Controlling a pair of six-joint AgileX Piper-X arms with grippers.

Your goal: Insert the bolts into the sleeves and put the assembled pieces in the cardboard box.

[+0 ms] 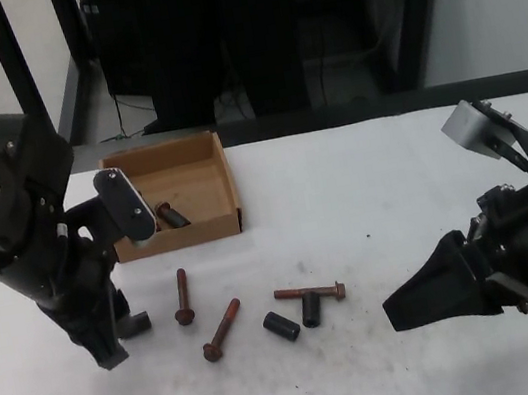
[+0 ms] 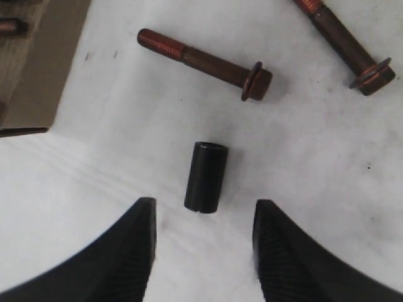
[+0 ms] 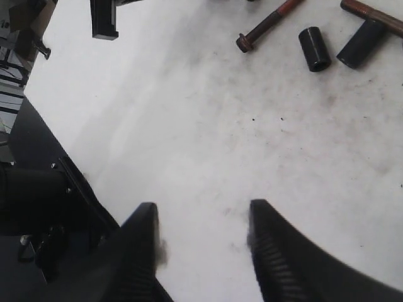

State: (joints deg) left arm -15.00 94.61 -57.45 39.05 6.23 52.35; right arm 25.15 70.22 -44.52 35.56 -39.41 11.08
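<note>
The left gripper (image 2: 204,217) is found lowered over the white bench (image 1: 364,191) near its left side. Its fingers (image 2: 129,251) are spread apart and nothing is grasped. One black sleeve (image 2: 206,177) is seen lying on its side at the mouth of the gap, touched by neither finger. Just beyond it a rusty bolt (image 2: 204,64) is recorded, and a second bolt (image 2: 345,44) lies farther along. The cardboard box (image 1: 214,170) is placed at the back left of the bench, open at the top. A dark piece (image 1: 172,214) with a rusty end is lying inside it. Toward the middle of the bench a third bolt (image 1: 310,292) is noted. A second sleeve (image 1: 310,308) is set against it and a third sleeve (image 1: 282,326) is just beside that. The right gripper (image 1: 394,305) is held high over bare bench at the right, well apart from all parts. Its fingers (image 3: 286,251) are released and nothing is held.
</note>
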